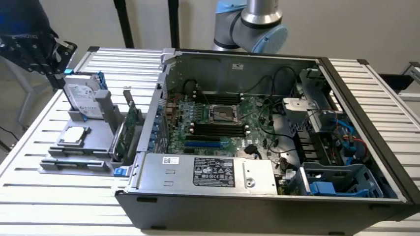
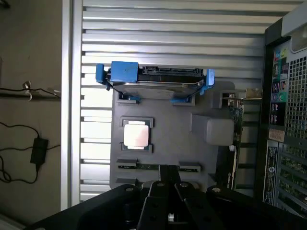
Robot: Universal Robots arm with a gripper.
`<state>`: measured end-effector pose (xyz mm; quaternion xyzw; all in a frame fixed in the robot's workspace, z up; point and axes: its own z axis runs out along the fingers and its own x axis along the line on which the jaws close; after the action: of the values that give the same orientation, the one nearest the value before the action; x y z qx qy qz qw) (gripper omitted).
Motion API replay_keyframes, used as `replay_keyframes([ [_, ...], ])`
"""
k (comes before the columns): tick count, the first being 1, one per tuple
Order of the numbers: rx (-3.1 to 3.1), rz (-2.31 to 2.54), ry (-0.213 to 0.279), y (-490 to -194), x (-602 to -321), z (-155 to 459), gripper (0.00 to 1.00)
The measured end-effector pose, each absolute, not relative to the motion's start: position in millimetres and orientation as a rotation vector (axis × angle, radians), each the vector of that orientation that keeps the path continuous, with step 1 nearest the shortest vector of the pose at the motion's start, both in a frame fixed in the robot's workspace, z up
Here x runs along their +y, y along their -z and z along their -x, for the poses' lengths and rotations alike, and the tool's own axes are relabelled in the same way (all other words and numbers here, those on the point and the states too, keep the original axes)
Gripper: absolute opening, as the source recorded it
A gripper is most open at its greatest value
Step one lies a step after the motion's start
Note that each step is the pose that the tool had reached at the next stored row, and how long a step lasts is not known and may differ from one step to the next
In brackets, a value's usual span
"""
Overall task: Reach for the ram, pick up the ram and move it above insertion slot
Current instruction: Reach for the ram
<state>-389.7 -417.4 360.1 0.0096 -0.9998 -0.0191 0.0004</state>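
1. The fingers (image 2: pixel 169 178) are clenched together, pad to pad, with nothing between them.
2. The gripper (image 2: pixel 169 184) hangs over the near edge of the grey fixture tray (image 2: pixel 177 148), about over the middle of the ram (image 2: pixel 139 166) and apart from it.
3. The step in hand looks like the reach. It would go best with the jaws spread before the descent, set across the stick's thin edge, and centred between the two end holders (image 2: pixel 189 168) so the stick lifts level rather than cocked.
4. The approach should be straight down: the processor chip (image 2: pixel 136 134) sits in its pocket just beside the ram, and a slanted path could brush it.
5. The ram stands on edge in its tray groove, a long thin green strip with only its narrow top edge showing; its chips cannot be made out.
6. Farther along the tray are the hard drive (image 2: pixel 153 81) in its blue carrier and the upright expansion card (image 2: pixel 236 124).
7. The insertion slot (image 1: pixel 213 129) lies well apart, inside the open computer case (image 1: pixel 262 211), among the black sockets beside the silver processor socket (image 1: pixel 220 113).
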Motion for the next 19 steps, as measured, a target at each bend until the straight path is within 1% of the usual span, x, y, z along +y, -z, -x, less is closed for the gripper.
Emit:
replay_keyframes([
  [5,-3.139,-0.03,0.059,-360,-421,390,0.11],
  [15,-3.134,-0.03,0.059,-357,-464,384,0.11],
  [19,-3.134,-0.032,0.059,-353,-471,376,0.11],
])
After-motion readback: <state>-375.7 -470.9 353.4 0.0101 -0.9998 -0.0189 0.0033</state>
